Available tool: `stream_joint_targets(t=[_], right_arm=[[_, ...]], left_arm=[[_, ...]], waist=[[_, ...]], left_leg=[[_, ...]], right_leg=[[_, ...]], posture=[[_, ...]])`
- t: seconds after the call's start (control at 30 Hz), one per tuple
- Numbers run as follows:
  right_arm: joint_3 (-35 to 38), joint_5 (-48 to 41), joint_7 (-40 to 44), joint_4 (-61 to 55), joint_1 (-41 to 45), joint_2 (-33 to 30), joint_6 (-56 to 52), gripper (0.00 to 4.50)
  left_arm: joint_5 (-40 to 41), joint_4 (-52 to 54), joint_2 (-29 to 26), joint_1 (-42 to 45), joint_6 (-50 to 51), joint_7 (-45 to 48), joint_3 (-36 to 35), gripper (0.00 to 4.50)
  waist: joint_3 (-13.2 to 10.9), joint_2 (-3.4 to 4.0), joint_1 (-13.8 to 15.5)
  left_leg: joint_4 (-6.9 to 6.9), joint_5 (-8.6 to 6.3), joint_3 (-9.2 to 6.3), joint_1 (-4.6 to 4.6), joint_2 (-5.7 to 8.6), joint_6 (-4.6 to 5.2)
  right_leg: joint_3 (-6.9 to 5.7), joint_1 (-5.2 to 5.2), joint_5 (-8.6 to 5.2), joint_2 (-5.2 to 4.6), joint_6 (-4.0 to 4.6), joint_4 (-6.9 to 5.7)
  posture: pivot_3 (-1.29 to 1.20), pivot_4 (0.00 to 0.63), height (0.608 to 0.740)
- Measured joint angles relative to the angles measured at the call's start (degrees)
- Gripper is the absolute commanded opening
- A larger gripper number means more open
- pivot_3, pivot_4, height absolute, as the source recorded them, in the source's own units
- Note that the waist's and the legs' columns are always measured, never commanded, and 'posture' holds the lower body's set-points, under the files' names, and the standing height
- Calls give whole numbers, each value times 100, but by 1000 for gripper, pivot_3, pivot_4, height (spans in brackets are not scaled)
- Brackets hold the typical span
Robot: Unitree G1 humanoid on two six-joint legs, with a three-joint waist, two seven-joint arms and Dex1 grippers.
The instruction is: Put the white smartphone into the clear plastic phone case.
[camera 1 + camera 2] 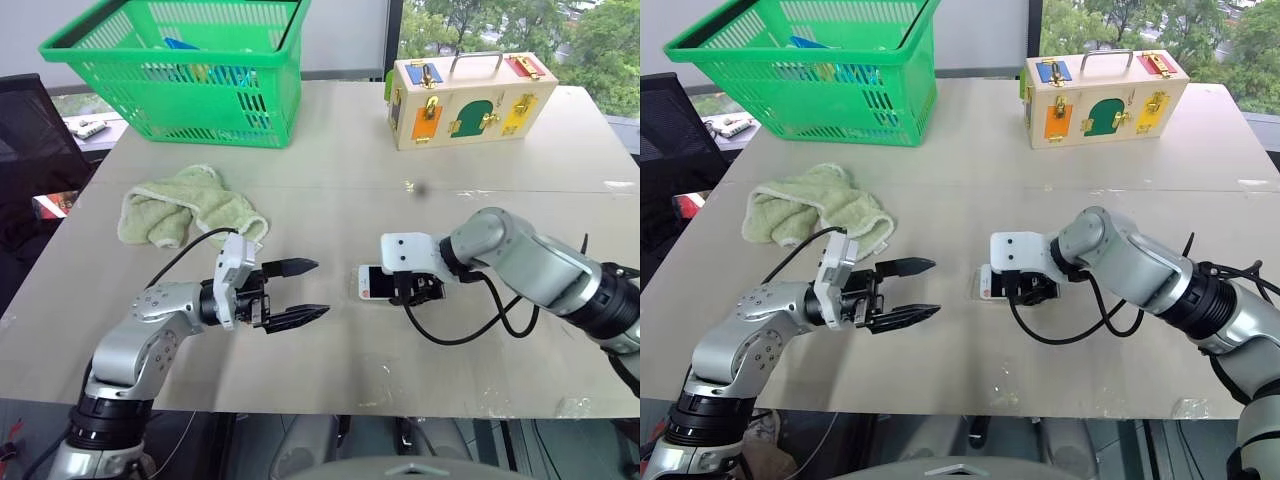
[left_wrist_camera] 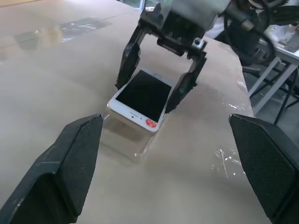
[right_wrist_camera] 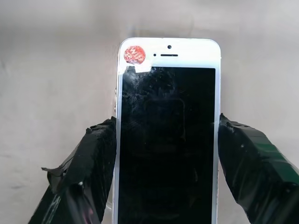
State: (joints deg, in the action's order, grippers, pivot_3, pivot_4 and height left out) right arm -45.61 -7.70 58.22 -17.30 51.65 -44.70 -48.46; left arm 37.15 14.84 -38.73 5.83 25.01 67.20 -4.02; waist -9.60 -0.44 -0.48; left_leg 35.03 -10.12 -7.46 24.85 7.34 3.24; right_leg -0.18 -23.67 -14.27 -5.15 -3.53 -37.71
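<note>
Nearest me, my left gripper [image 1: 300, 290] hangs just above the table [image 1: 330, 210] with its two black fingers spread wide and nothing between them, pointing toward the phone. A little beyond, my right gripper [image 2: 156, 91] is clamped on the long edges of the white smartphone [image 2: 142, 99], screen up, a red sticker at one corner. The phone sits tilted over the clear plastic phone case [image 2: 133, 140], which lies flat beneath it. Farther back: a green towel [image 1: 185, 205], a green basket [image 1: 190, 60] and a wooden latch box [image 1: 470, 95].
</note>
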Motion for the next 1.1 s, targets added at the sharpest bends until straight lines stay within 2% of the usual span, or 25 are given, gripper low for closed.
stream_joint_targets(t=[0.4, 0.73, 0.8, 0.87, 1.1], right_arm=[[-44, 362, 218, 37, 104, 600, -921, 2860], [29, 345, 254, -28, 105, 669, -1366, 2859], [52, 333, 256, 15, 105, 707, -1371, 3889], [47, 322, 252, 127, 76, 759, -1349, 4428], [547, 86, 262, 13, -227, 497, -1257, 4428]], left_arm=[[-218, -109, -37, 57, -248, 11, 4, 4500], [-333, -318, -26, 96, -340, 109, 73, 4500], [-349, -335, -6, 103, -374, 130, 128, 4500], [-368, -335, 14, 115, -408, 131, 163, 4500], [-399, -334, 24, 75, -444, 129, 193, 4500]], waist=[[1, 0, -24], [2, 0, -20], [2, 0, -22], [2, -1, -25], [2, 0, -13]], left_leg=[[0, 0, -2, -8, 0, -3], [0, 0, -1, -9, 0, -4], [0, 0, -1, -9, 0, -4], [1, 0, -2, -9, 0, -4], [2, 0, 0, -6, 0, -4]], right_leg=[[0, -1, 0, 3, 1, -14], [0, 0, 1, 3, 0, -14], [0, 0, 1, 3, 1, -14], [0, -1, 1, 3, 1, -14], [1, -1, 1, 2, 0, -13]], posture=[[0, 150, 740], [0, 150, 740], [0, 150, 740], [0, 150, 740], [0, 150, 740]])
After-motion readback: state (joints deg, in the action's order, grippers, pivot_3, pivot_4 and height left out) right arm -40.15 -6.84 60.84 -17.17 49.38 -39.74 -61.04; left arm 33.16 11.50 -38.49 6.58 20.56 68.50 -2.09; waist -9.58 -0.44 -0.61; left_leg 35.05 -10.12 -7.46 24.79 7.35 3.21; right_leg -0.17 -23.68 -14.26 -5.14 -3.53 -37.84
